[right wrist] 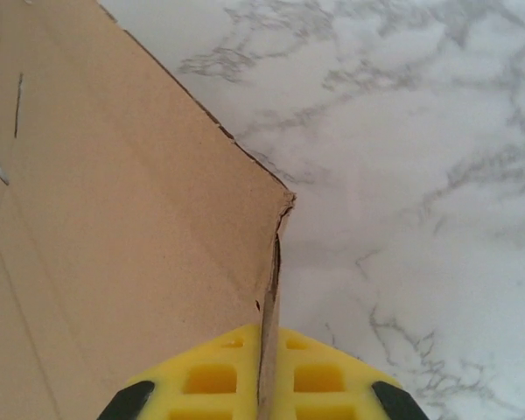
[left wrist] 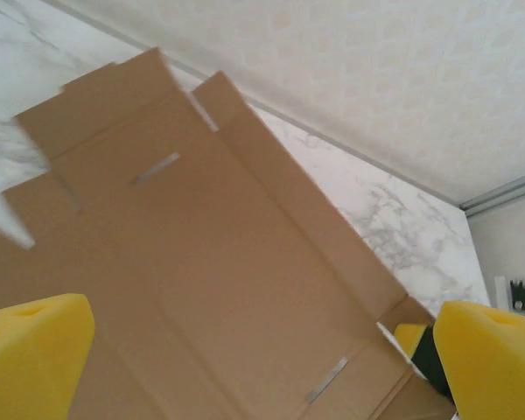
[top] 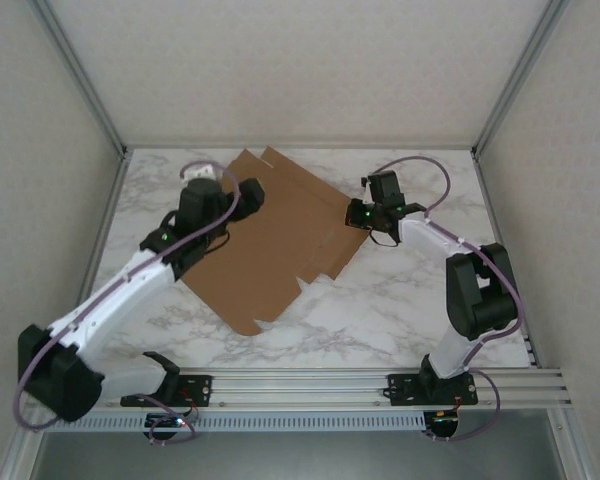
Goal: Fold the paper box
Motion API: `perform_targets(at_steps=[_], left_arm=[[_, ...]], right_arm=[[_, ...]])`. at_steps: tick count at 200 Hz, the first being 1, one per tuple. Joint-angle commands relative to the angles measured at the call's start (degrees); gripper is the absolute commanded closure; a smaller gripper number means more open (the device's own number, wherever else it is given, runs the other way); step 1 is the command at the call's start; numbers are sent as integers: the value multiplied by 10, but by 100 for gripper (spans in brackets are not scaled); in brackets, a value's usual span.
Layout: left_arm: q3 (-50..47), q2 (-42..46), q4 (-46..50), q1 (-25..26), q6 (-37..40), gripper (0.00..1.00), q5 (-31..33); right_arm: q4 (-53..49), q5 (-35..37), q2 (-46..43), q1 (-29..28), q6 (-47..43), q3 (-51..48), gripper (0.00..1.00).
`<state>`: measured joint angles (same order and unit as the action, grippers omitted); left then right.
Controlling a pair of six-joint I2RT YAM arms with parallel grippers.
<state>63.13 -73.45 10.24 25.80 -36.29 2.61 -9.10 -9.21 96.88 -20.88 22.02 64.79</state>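
Note:
The paper box (top: 280, 245) lies unfolded as a flat brown sheet with flaps and slots in the middle of the marble table. My right gripper (top: 364, 213) is at the sheet's right corner. In the right wrist view its yellow fingers (right wrist: 212, 378) are shut on the box's thin edge (right wrist: 268, 337), and that flap (right wrist: 140, 219) stands up from the table. My left gripper (top: 215, 200) hovers over the sheet's left part. In the left wrist view its yellow pads (left wrist: 35, 359) stand wide apart with nothing between them, above the cardboard (left wrist: 219, 262).
Grey walls and aluminium posts (top: 80, 75) enclose the table (top: 400, 300) on three sides. A rail (top: 380, 385) with both arm bases runs along the near edge. Bare marble lies in front of and to the right of the sheet.

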Motion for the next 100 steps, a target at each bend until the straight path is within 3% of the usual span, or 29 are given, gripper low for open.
perform_targets(at_steps=[1,43,100], left_arm=[[77,-68,29,-23,-28,0,-112],[220,-211,59,-26,-98,0,-175],[403,-370,172,-33,-187,1,-221]], right_arm=[[49,-28,-20,-2,-129,-17,100],[212,-89,-50,-7,-253,-95,97],[227,-76,-72,-14,-350,-96,97]])
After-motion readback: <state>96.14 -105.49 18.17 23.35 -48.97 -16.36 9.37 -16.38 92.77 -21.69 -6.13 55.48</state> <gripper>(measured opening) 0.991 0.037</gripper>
